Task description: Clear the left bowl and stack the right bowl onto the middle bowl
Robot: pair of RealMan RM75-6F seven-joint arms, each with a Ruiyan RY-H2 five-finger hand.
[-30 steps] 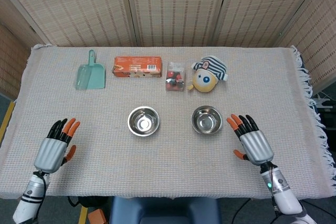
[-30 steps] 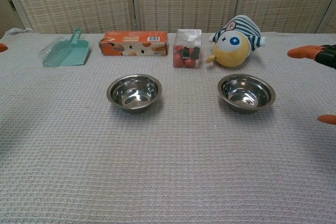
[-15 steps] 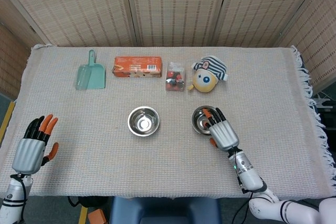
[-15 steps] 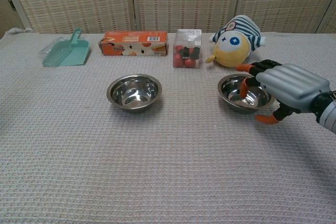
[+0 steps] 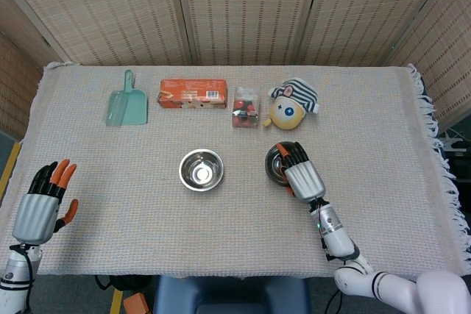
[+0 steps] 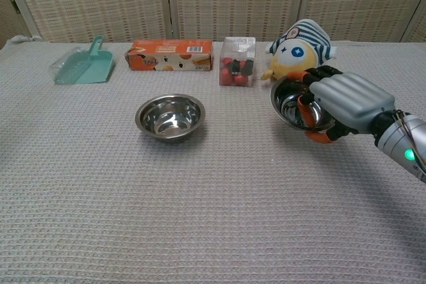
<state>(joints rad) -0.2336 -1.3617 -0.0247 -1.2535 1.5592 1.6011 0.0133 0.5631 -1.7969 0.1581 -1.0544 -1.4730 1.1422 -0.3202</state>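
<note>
Two empty steel bowls are in view. The left one (image 5: 201, 169) (image 6: 170, 116) sits flat on the cloth near the table's middle. My right hand (image 5: 300, 174) (image 6: 345, 103) grips the right bowl (image 5: 275, 163) (image 6: 287, 103) by its right rim, fingers inside and thumb under the edge. That bowl is tilted, its left side raised off the cloth. My left hand (image 5: 44, 198) hovers at the table's front left edge, fingers apart and holding nothing; the chest view does not show it.
Along the back stand a teal scoop (image 5: 126, 103) (image 6: 83, 66), an orange box (image 5: 192, 94) (image 6: 170, 55), a clear box of small red and dark items (image 5: 245, 106) (image 6: 237, 61) and a striped-cap plush toy (image 5: 291, 106) (image 6: 299, 44) just behind the right bowl.
My right hand swung in from the right, closed its fingers on the right bowl's rim and tipped it up. My left hand drew back toward the front left edge.
</note>
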